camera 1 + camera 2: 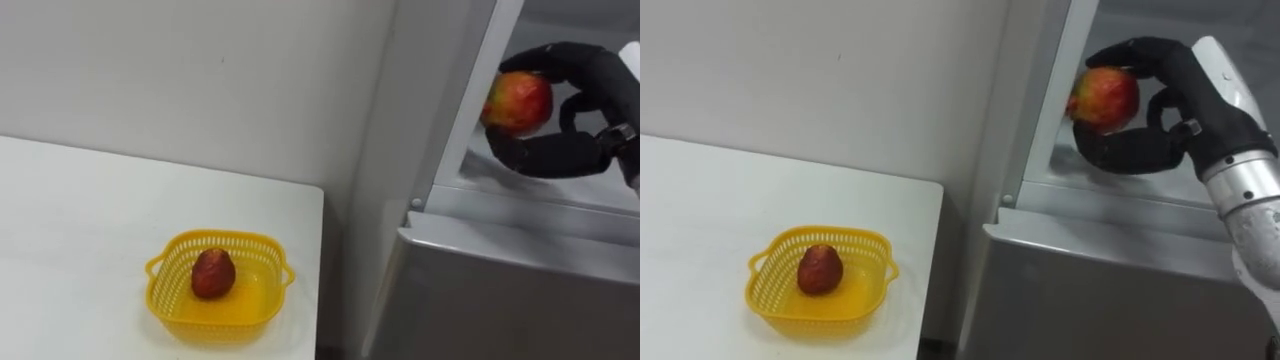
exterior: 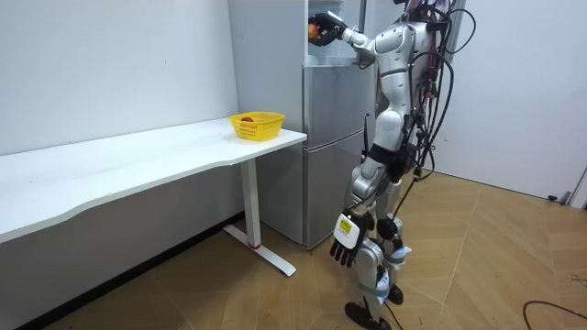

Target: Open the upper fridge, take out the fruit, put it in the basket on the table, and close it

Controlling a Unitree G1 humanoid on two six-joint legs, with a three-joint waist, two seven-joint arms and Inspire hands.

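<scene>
A red and yellow pomegranate (image 1: pixel 518 102) (image 1: pixel 1105 97) is held at the open upper fridge compartment (image 1: pixel 540 190). My right hand (image 1: pixel 570 150) (image 1: pixel 1160 145) is shut on it, fingers curled over the top and thumb underneath. The room view shows that hand (image 2: pixel 326 23) raised to the fridge top with the pomegranate (image 2: pixel 315 30). My left hand (image 2: pixel 347 243) hangs beside my thigh with relaxed fingers. A yellow mesh basket (image 1: pixel 170 262) (image 1: pixel 765 262) on the white table (image 1: pixel 80 220) holds one dark red fruit (image 1: pixel 213 273).
The grey lower fridge door (image 1: pixel 500 290) is shut below the open compartment. The table's right edge lies close to the fridge side, with a narrow gap between them. I stand upright on the wooden floor facing the fridge (image 2: pixel 335 147).
</scene>
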